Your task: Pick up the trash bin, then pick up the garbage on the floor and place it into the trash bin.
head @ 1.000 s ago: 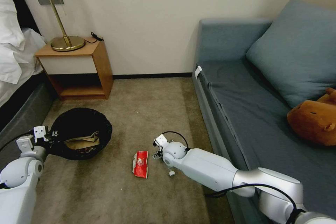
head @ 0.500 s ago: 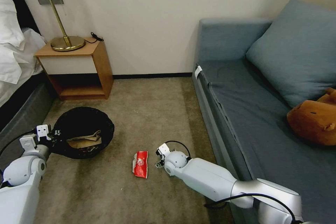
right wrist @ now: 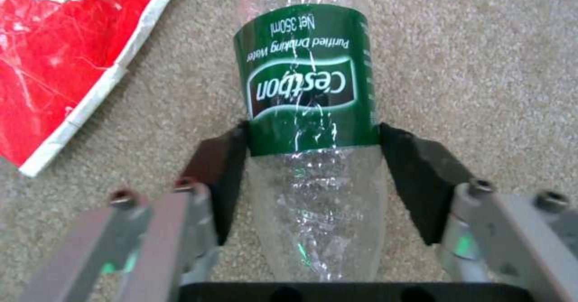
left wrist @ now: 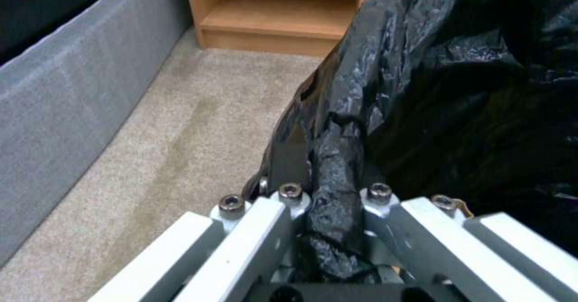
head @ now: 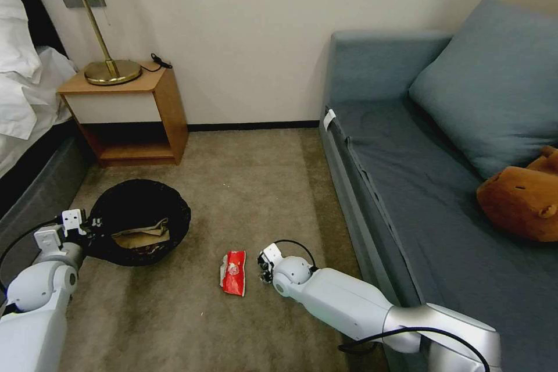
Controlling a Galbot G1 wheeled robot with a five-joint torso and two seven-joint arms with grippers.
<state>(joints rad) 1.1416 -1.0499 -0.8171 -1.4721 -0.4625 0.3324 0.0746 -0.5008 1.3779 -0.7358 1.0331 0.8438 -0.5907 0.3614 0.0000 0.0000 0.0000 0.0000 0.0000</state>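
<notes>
Carpet (head: 261, 186) runs between a bed on the robot's left and a blue sofa (head: 418, 186) on its right, with a nightstand (head: 125, 113) against the far wall. Seen from the head, the bin (head: 138, 221) stands at the left with brown paper inside, and the left tool (head: 87, 225) is at its left rim. The right tool (head: 264, 267) sits low over the carpet, just right of the red packet (head: 233, 272).

From the left wrist, the left tool (left wrist: 334, 202) is closed on the bin (left wrist: 458, 90), a fold of the black liner at the rim pinched between its fingers.

From the right wrist, the bottle (right wrist: 310, 112) lies on the carpet inside the right tool (right wrist: 313, 157). Its long axis points straight away from the wrist, so the black pads (right wrist: 220, 175) stand either side of the lower edge of the green label, spread about as wide as the bottle and touching or nearly so, without squeezing it. The packet (right wrist: 66, 53) lies just beside, clear of the pads. Closing across the bottle's narrow width looks like all the grasp needs, and the right arm is plainly the nearer one.
</notes>
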